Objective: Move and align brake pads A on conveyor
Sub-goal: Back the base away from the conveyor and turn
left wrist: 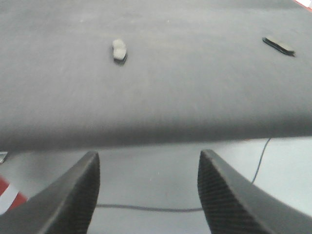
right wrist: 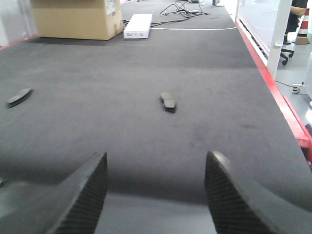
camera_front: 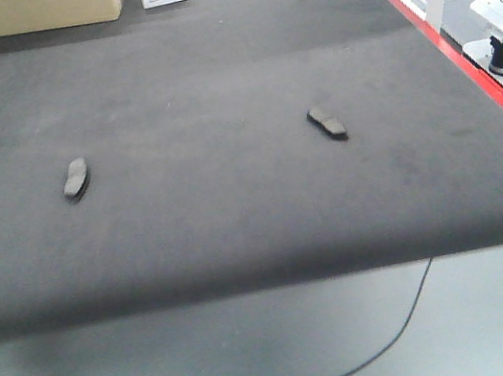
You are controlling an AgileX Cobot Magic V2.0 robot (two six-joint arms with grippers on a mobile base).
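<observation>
Exterior front-facing view is showing the left pad [camera_front: 75, 178] and the right pad [camera_front: 327, 122] lying flat on the dark bench [camera_front: 241, 238], well apart and angled differently. Both the left tool [left wrist: 148, 163] and the right tool [right wrist: 157, 163] are hanging released and empty just short of the bench's near edge, each facing its own pad. The step in hand looks like the approach for a first pick. Next, each tool is needing to reach out over its pad, turn to span the narrow width, and lower.
</observation>
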